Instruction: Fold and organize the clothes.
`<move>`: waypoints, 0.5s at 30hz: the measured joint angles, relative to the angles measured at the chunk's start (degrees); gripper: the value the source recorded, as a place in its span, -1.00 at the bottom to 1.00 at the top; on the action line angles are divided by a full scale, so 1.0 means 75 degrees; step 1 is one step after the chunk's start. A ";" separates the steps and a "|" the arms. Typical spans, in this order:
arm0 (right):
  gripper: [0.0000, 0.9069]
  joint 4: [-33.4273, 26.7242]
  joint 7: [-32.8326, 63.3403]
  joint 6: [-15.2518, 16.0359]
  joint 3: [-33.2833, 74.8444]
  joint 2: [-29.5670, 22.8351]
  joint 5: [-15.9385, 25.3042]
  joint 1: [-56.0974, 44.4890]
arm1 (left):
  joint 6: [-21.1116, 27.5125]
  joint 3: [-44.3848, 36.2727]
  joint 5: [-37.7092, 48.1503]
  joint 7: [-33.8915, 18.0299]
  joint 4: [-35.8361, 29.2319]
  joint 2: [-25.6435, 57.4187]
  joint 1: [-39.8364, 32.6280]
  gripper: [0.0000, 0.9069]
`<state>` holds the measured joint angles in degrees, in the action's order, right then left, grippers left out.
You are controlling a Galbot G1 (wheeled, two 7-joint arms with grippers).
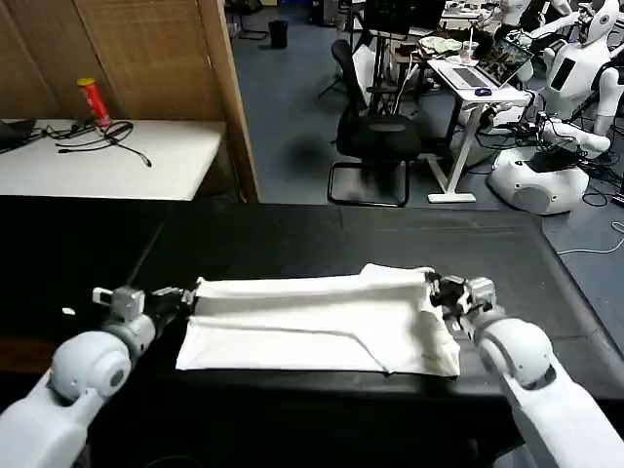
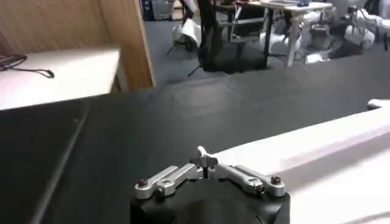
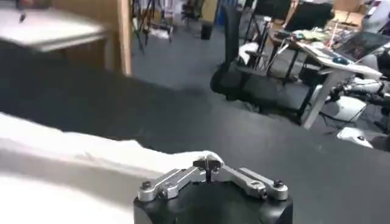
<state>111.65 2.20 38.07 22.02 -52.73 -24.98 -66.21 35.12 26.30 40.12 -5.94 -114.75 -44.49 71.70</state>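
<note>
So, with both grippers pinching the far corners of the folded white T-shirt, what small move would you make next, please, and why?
Probably draw both corners toward the near edge. The left gripper and right gripper each look shut on a far corner of the white T-shirt, which lies as a long band on the black table, so another fold seems due.

Beyond the black tabletop (image 1: 292, 244), a blue-grey floor (image 1: 283, 127) holds a black office chair (image 1: 375, 136), a white desk (image 1: 487, 93) with a laptop (image 1: 492, 66), a wooden partition (image 1: 146, 58) and a white side table (image 1: 107, 161).
</note>
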 joint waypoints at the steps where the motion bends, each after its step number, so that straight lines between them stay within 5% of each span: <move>1: -1.00 0.0043 0.0003 0.0024 0.0010 0.0018 0.0000 -0.0075 | 0.0004 0.0020 -0.0028 0.0001 -0.0034 -0.0005 0.0091 -1.00; 15: -1.00 0.0293 0.0028 0.0134 0.0079 0.0138 0.0002 -0.0525 | -0.0059 0.0196 -0.0519 -0.0005 -0.0361 -0.0133 0.1038 -1.00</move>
<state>113.85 2.41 39.08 22.61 -51.70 -24.96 -70.15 34.68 27.77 36.23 -5.98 -117.47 -45.49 79.49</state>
